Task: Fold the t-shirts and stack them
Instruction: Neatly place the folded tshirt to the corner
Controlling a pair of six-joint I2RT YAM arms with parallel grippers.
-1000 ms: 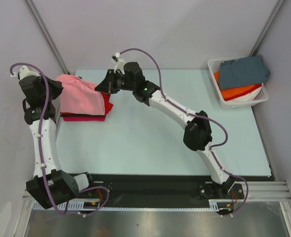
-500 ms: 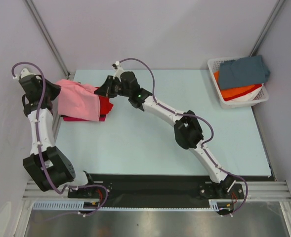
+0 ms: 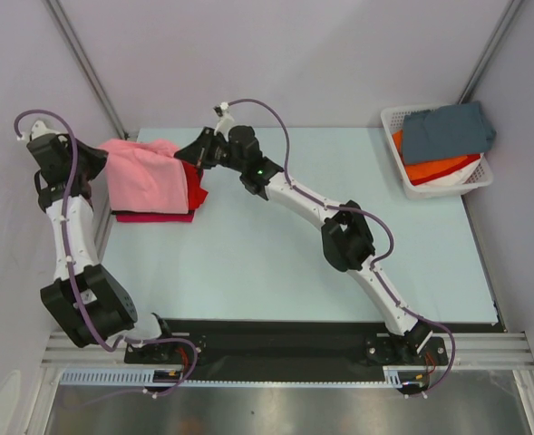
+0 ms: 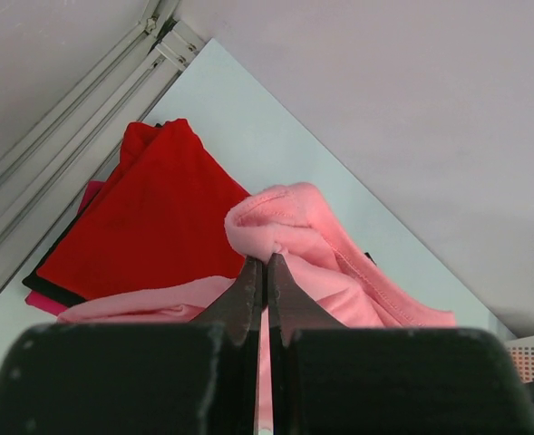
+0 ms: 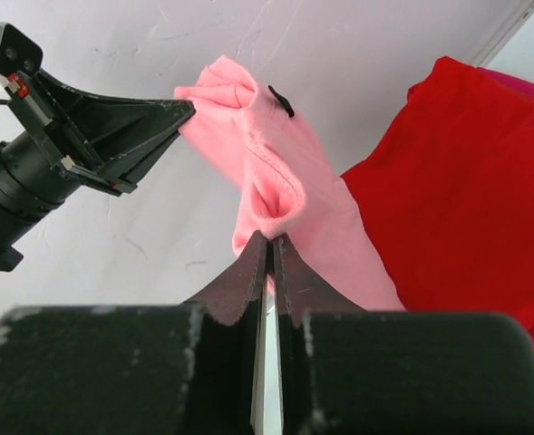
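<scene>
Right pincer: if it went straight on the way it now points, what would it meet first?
The light pink t-shirt, which the right pincer pinches. Behind the cloth, the left pincer stands off to the side of that line, so the wall probably comes next; depth is unclear.

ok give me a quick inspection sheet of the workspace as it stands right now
surface: pale blue table, stack far left, basket far right
job's things: light pink t-shirt pinched at two edges, draped over red t-shirt and magenta t-shirt; grey-blue t-shirt and orange t-shirt in white basket
clutter: nothing seen
pincers: left pincer and right pincer both shut on the pink cloth
cables: purple cables loop along both arms, no snag seen
surroundings: grey walls, metal rail at near edge
</scene>
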